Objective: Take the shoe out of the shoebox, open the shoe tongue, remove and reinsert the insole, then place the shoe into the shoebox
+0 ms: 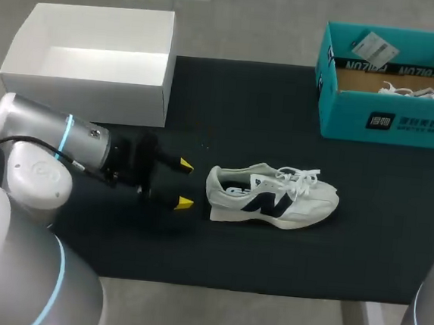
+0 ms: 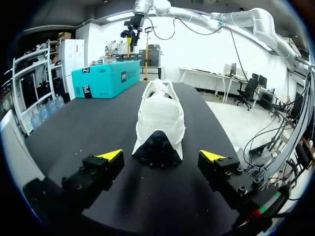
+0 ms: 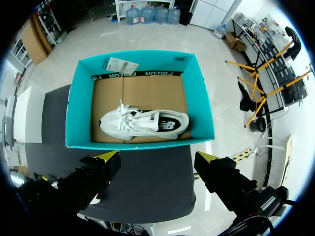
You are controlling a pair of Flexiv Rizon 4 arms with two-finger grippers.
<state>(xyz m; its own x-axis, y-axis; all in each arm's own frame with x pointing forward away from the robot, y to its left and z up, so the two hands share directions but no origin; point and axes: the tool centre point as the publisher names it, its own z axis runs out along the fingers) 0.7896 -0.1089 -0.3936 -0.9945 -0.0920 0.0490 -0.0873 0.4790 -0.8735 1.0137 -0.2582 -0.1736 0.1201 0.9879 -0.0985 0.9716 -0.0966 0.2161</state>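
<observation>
Shoe [image 1: 272, 197] lies mid counter [image 1: 216, 261], heel just right of released L jaws; R jaws, also released, above far-right shoebox [image 1: 392, 121]; risk: L closing off-centre shoves heel, shoe skids w/o grip.

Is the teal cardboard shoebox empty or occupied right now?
Occupied: one white sneaker lies inside the teal cardboard shoebox; a second white sneaker stands outside on the black mat.

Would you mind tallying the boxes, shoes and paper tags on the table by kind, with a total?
Boxes: 2, teal shoebox and white box.
Shoes: 2, loose shoe on the mat and boxed shoe in the teal shoebox.
Paper tags: 1, paper tag in the teal shoebox.
Total: 5.
</observation>
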